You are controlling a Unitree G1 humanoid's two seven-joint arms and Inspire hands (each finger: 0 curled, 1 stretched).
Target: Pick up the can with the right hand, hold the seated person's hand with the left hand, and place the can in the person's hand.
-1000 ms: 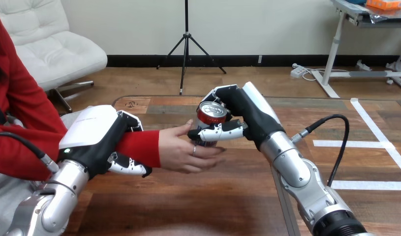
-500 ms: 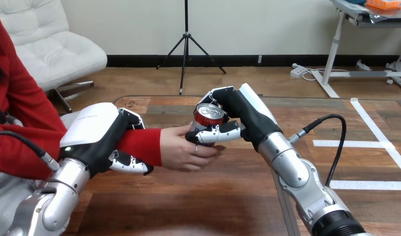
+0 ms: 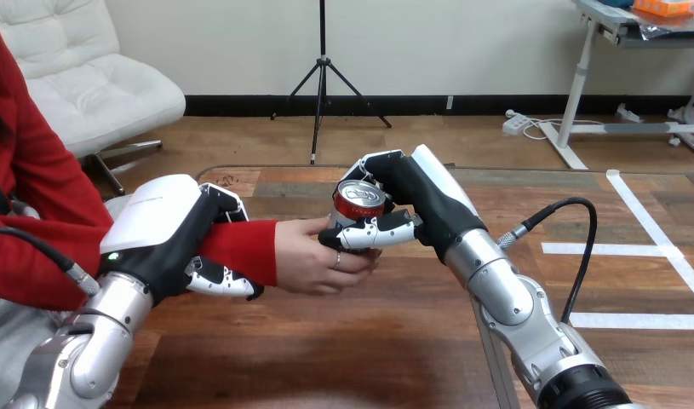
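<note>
A red can [image 3: 358, 204] with a silver top stands upright in my right hand [image 3: 411, 204], whose fingers and thumb are curled round it. The can's lower part is gripped from the side by the person's hand [image 3: 313, 260], which reaches in from the left, thumb up, with its fingers under and beside the can. My left hand [image 3: 169, 239] is shut on the person's red-sleeved forearm [image 3: 237, 251], fingers over the top and thumb under it, just behind the wrist.
The wooden table [image 3: 326, 358] stretches in front of both arms. Its right edge [image 3: 488, 341] runs under my right forearm. A black cable [image 3: 573, 247] loops off my right arm at the right.
My right hand still holds the can in almost the same place. The person's fingers have closed slightly towards the can. My left hand keeps its hold.
</note>
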